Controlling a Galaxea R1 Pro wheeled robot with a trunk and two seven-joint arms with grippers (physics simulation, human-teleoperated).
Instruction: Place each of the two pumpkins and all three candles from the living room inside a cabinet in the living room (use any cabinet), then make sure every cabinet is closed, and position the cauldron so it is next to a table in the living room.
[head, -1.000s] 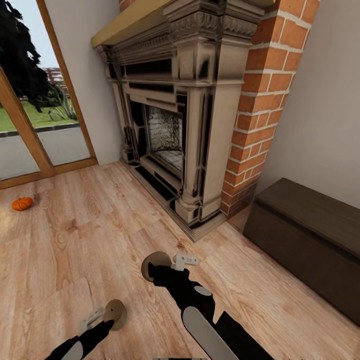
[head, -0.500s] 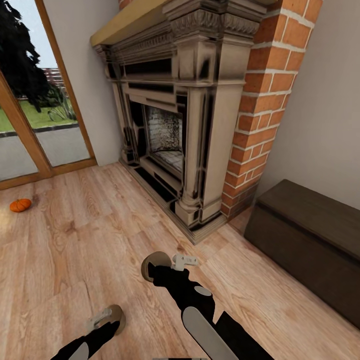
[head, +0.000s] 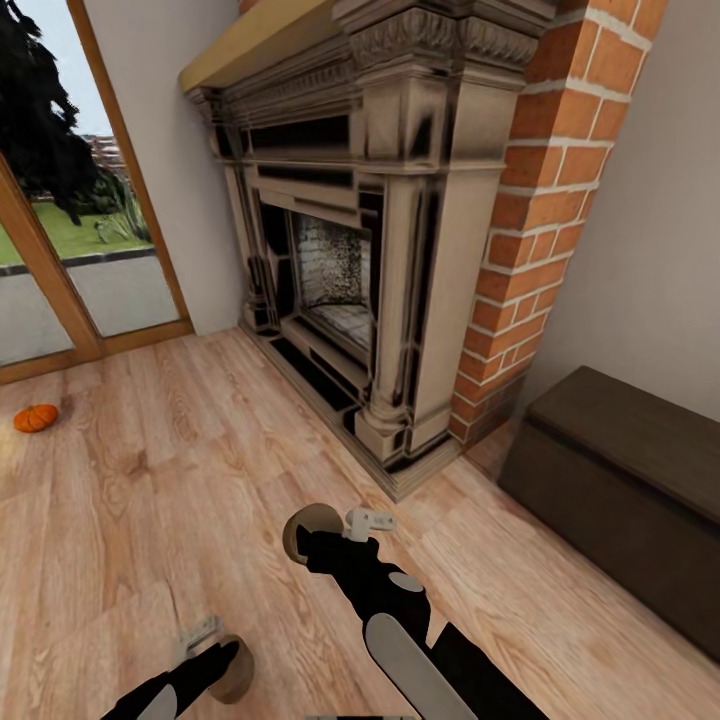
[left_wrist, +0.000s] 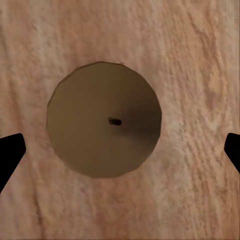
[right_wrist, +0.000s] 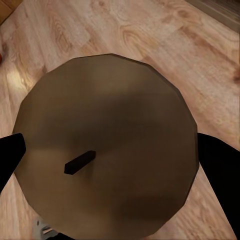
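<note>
My right hand (head: 318, 532) sits at the lower middle of the head view, its fingers pinching a tan candle (right_wrist: 105, 150) between them; in the right wrist view the dark fingertips (right_wrist: 220, 165) press both sides of its round top. My left hand (head: 222, 662) is at the bottom left, over a second candle (left_wrist: 104, 119) on the wooden floor (head: 120, 520), fingers spread wide of it. A pumpkin (head: 36, 418) lies at the left edge by the glass door. The dark cabinet (head: 630, 480) stands shut at the right, beside the brick fireplace (head: 400, 250).
</note>
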